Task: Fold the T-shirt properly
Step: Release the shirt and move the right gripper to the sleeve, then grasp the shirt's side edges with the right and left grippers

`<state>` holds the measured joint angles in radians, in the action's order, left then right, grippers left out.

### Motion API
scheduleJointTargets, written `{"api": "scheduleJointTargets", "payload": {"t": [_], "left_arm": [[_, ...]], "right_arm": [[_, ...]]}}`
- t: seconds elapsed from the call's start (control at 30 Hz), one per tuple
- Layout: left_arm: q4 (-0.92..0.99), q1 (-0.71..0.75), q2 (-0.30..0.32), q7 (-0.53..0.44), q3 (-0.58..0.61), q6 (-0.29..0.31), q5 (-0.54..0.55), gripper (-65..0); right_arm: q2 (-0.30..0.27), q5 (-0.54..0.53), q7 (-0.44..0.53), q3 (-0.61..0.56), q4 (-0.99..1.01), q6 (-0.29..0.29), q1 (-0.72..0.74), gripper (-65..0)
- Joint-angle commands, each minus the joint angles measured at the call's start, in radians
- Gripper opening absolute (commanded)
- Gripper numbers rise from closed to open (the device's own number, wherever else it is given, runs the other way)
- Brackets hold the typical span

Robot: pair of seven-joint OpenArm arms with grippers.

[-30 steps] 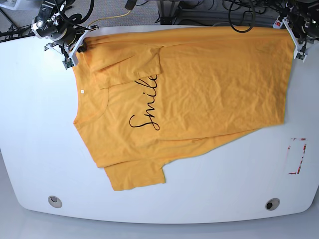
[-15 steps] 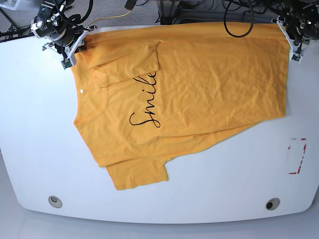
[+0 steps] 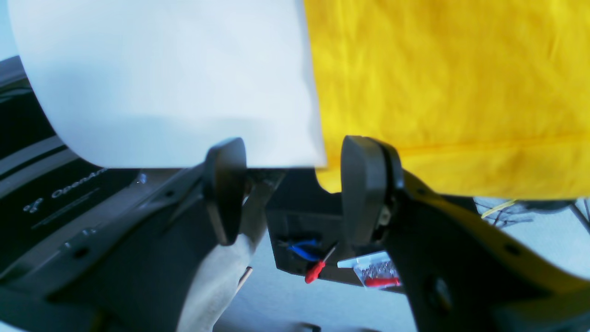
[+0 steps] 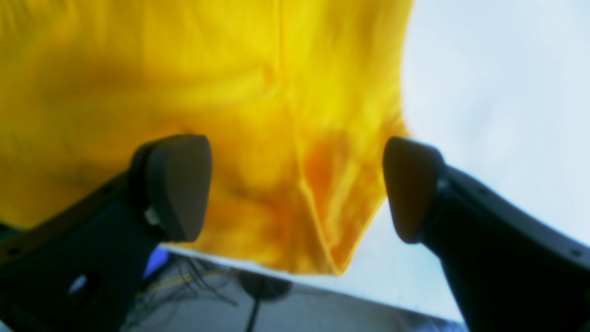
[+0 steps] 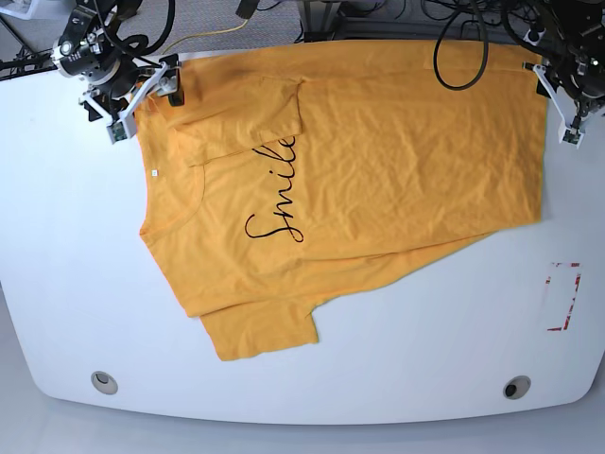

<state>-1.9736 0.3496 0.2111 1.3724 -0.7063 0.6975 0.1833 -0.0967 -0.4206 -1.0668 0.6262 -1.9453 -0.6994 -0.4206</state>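
Observation:
The orange-yellow T-shirt [image 5: 378, 170] lies on the white table [image 5: 57, 284], with black "Smile" script [image 5: 274, 203] near its middle. A sleeve [image 5: 260, 331] sticks out at the near side. My right gripper [image 5: 144, 104] stands at the shirt's far left corner. In the right wrist view it [image 4: 290, 189] is wide open, with the cloth corner [image 4: 318, 221] lying loose under the gap. My left gripper [image 5: 558, 104] is at the far right corner. It [image 3: 290, 189] is open, with the shirt's hem [image 3: 461, 170] just past its right finger.
A red-outlined rectangle [image 5: 564, 296] is marked at the table's right edge. Two round holes [image 5: 104, 382] [image 5: 516, 387] sit near the front edge. Cables [image 5: 454, 38] hang behind the far edge. A red screwdriver [image 3: 315, 272] lies below the table.
Both grippers have opened and let go of the shirt's far corners. The cloth now rests flat, and both arms have drawn back slightly from the corners.

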Motion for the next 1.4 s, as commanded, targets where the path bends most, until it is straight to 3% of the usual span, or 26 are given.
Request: {"api": "scheduleJointTargets", "payload": {"t": [0.0,0.17,0.4,0.77,1.03,1.37], "left_arm": [[-0.017,-0.042,0.018,-0.006,-0.022,0.001,-0.005,-34.3],[-0.014,-0.151,0.014,-0.006,-0.079,0.001,-0.005,-34.2],[0.029,-0.261,0.015,-0.006,-0.083,0.001,-0.011,-34.3],[0.158,-0.376,0.020,-0.006,-0.163,0.001,-0.012,-34.3],[0.179,-0.392,0.035,-0.009,-0.164,0.001,-0.012,-34.3],[0.179,-0.392,0.035,-0.009,-0.163,0.001,-0.034,-34.3]], "right_arm": [[-0.018,-0.079,0.012,0.030,-0.018,0.001,0.015,-10.3],[-0.051,-0.197,0.010,0.057,-0.013,0.001,0.067,-10.3],[-0.074,-0.206,-0.089,0.064,0.091,0.001,0.260,-10.3],[-0.229,-0.189,-0.100,0.005,0.553,0.014,0.641,-10.5],[-0.311,-0.074,0.099,-0.185,0.915,0.011,0.885,-10.5],[-0.309,0.079,0.412,-0.365,1.337,0.010,1.112,-10.5]]}}
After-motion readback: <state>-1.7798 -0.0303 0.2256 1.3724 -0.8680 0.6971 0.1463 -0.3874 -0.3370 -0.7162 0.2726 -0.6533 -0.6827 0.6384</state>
